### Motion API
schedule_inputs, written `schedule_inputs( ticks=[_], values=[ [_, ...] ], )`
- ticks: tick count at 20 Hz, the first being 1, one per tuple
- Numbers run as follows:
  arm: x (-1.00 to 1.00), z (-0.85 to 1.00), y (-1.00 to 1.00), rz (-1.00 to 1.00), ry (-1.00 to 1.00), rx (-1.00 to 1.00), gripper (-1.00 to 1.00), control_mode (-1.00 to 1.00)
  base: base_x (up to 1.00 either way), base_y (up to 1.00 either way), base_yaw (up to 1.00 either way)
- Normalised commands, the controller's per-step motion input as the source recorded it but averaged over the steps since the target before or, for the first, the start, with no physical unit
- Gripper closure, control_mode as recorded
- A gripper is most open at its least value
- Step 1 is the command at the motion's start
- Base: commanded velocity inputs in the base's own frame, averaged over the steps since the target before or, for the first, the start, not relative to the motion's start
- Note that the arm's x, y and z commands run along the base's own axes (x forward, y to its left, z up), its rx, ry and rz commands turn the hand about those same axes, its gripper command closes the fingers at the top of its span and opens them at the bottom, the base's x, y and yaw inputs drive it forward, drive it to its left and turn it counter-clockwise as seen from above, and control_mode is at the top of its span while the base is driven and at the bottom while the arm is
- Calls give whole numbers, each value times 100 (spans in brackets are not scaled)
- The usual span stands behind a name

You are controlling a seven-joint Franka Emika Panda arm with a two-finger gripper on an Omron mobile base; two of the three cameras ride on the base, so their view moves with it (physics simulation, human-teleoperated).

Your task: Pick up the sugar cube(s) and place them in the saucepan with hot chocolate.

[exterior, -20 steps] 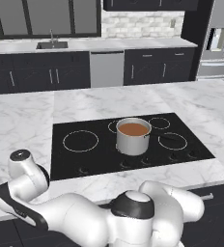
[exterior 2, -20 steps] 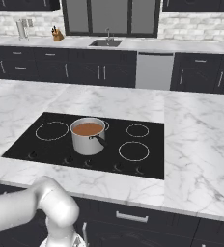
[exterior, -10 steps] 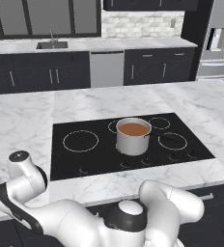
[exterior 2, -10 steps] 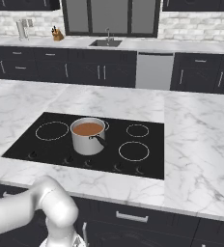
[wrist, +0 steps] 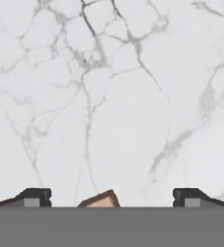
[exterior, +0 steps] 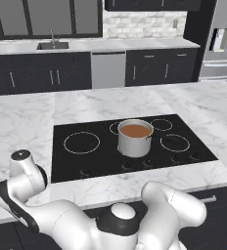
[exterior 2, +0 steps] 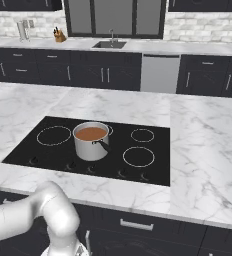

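Arm links have shifted in the left base view: the white elbow at the lower centre sat a little differently half a second ago, while the saucepan (exterior: pixel 135 137) with its hot chocolate (exterior: pixel 135 130) has stayed put at the middle of the black cooktop (exterior: pixel 81 161). We judge the reach toward the sugar is under way, nothing yet delivered. Bare marble bench (exterior: pixel 22 122) lies left and right of the cooktop, its front edge just above the arm.

In the right base view the saucepan sits left of centre, unmoved, with open bench to the right.

In the hand view the tool (wrist: pixel 112 198) stands wide, empty, fingertips (wrist: pixel 35 197) far apart at the bottom. A tan sugar cube (wrist: pixel 101 199) peeks between them at the lower edge; marble all around leaves free room.
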Motion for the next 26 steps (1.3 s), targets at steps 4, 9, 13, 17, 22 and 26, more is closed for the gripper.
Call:
schedule_inputs(
  ticks=[4, 9, 13, 17, 22, 26],
  values=[
    [0, -17, 18, 5, 0, -1, -100, -100, 0, 0, 0],
    [-11, -12, 10, 4, 0, -1, -100, -100, 0, 0, 0],
    [-11, -12, 0, 1, 0, 0, -100, -100, 0, 0, 0],
    [-22, -12, 0, 0, 0, 0, -100, -100, 0, 0, 0],
    [-13, -14, 0, 0, 0, 0, -100, -100, 0, 0, 0],
    [-1, -11, -5, 0, 0, 0, -100, -100, 0, 0, 0]
  ],
)
